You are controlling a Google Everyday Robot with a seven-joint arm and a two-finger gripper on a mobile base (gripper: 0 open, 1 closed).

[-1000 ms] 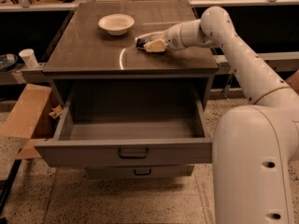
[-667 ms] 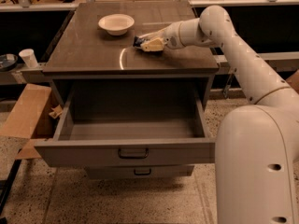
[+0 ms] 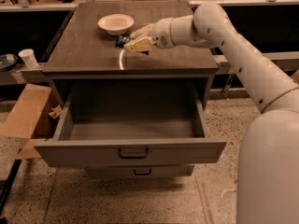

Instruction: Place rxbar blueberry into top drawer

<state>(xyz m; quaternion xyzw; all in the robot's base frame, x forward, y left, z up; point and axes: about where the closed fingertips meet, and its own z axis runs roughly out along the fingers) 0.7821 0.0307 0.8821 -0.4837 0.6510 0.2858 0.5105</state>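
Note:
The rxbar blueberry point(image 3: 122, 41), a small dark bar, is held in my gripper above the cabinet top point(image 3: 84, 55) just in front of the white bowl point(image 3: 116, 23). My gripper point(image 3: 132, 40) reaches in from the right and sits low over the top. It is closed on the bar, with its fingertips at the bar's right end, one finger point(image 3: 142, 31) behind and one in front. Part of the bar is hidden by the fingers. The top drawer point(image 3: 131, 149) is pulled wide open below, and its inside is empty. Its dark handle point(image 3: 133, 153) faces me.
The lower drawer point(image 3: 140, 171) sticks out slightly under the top one. A cardboard box point(image 3: 23, 120) stands on the floor to the left. A white cup point(image 3: 29, 57) and a dark dish point(image 3: 7, 62) sit on a side shelf at left. My arm point(image 3: 243, 59) spans the right side.
My gripper has moved left across the cabinet top, closer to the bowl, and now holds the bar. The drawer and bowl have not moved.

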